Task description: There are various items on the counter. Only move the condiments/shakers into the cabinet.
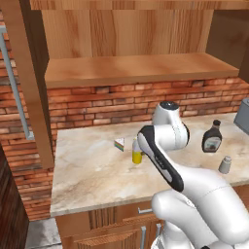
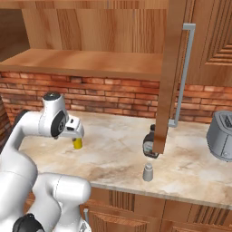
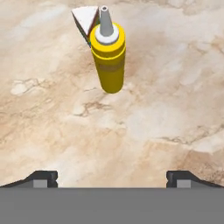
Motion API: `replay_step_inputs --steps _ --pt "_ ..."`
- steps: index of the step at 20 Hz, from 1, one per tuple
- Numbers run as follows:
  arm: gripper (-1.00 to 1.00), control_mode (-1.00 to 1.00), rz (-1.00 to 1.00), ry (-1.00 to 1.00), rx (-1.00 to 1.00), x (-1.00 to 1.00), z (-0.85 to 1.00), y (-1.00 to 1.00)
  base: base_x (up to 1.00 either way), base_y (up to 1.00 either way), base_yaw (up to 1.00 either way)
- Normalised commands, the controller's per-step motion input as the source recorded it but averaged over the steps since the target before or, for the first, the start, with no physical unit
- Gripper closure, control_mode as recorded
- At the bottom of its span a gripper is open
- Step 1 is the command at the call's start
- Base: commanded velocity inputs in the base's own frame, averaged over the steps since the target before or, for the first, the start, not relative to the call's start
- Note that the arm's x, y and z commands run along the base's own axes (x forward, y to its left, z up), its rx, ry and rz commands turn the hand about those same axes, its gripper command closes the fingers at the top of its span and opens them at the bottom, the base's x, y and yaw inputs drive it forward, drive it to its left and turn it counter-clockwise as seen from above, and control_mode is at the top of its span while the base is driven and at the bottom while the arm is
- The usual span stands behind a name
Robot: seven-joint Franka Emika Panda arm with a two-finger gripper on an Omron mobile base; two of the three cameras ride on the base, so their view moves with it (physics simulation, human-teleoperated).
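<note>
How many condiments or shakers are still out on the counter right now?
3: the yellow squeeze bottle below the gripper, the dark bottle further right, the grey shaker near the counter's front edge.

arm (image 1: 194,189): glossy white rounded links, showing bulbous shells | joints: dark grey-black bands, black stripe running along forearm | top cap: dark disc | finger tips (image 3: 42,178): small, dark, grey-faced, showing squared

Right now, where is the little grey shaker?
The grey shaker stands near the counter's front edge, right of the arm in the left base view, just in front of the dark bottle.
</note>
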Motion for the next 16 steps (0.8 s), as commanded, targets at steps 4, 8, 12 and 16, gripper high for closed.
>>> replay_step_inputs --steps 4,8,12,16 --pt "-1.00 -1.00 -0.02 -0.09 0.00 0.42 -0.31 0.31 0.00 0.00 0.00" --pt "-1.00 -1.00 0.00 -0.03 -0.06 0.34 -0.18 0.00 0.00 0.00 0.00" --pt "-1.00 -1.00 0.00 -0.04 -0.04 0.36 -0.18 0.00 0.00 0.00 0.00" --pt "-1.00 -1.00 0.00 -0.03 -0.03 0.36 -0.14 0.00 0.00 0.00 0.00"
